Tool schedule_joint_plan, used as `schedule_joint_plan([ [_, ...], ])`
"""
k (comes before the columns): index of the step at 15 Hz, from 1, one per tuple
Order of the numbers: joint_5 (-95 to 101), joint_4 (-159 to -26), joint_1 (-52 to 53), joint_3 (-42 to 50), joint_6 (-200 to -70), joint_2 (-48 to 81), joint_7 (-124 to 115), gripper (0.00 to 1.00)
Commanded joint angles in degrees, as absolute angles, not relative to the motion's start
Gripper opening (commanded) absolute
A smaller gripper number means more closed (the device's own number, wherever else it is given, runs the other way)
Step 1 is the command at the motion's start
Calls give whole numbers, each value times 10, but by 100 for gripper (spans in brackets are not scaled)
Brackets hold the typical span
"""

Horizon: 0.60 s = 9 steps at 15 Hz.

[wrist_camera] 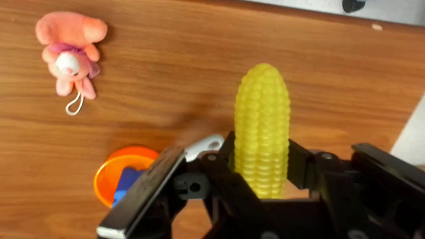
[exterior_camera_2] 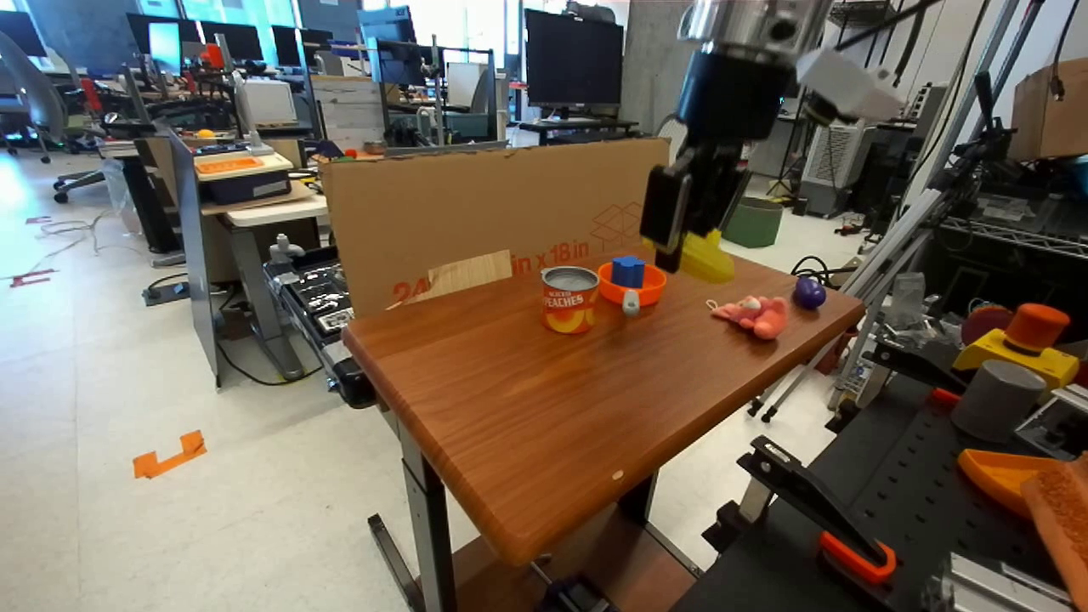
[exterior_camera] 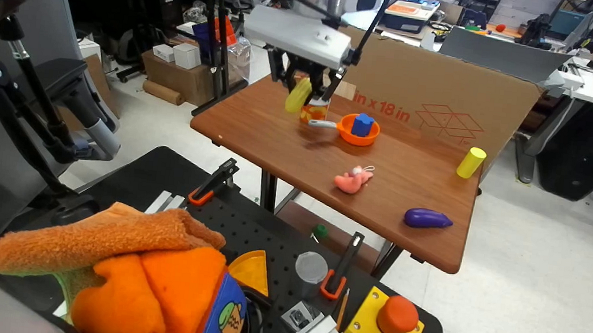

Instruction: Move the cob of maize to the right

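Observation:
The cob of maize is yellow with rows of kernels. It shows in both exterior views (exterior_camera: 297, 97) (exterior_camera_2: 709, 258) and large in the wrist view (wrist_camera: 261, 116). My gripper (wrist_camera: 261, 157) is shut on it, with one black finger pad on each side of the cob's lower part. In an exterior view the gripper (exterior_camera: 312, 86) holds the cob in the air above the table (exterior_camera: 272, 131), near the peaches can (exterior_camera: 312, 115). The cob's rounded end sticks out past the fingers, and its lower end is partly hidden by the gripper.
An orange pan (exterior_camera: 344, 134) holding a blue block (exterior_camera: 362, 125) stands beside the can. A pink plush toy (exterior_camera: 352, 181), a purple toy (exterior_camera: 426, 219) and a yellow cylinder (exterior_camera: 471, 162) are on the table. A cardboard wall (exterior_camera: 419, 80) runs along the back edge.

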<state>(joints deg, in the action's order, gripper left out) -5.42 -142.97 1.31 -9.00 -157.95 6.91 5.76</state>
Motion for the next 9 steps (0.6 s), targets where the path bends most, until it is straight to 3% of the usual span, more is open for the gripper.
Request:
schedule_joint_plan([
  [1,-125,-1416,-1,-70,-1528,-31,105,7],
  [9,-23,-1254,-30,19,-1465,19,51,7],
])
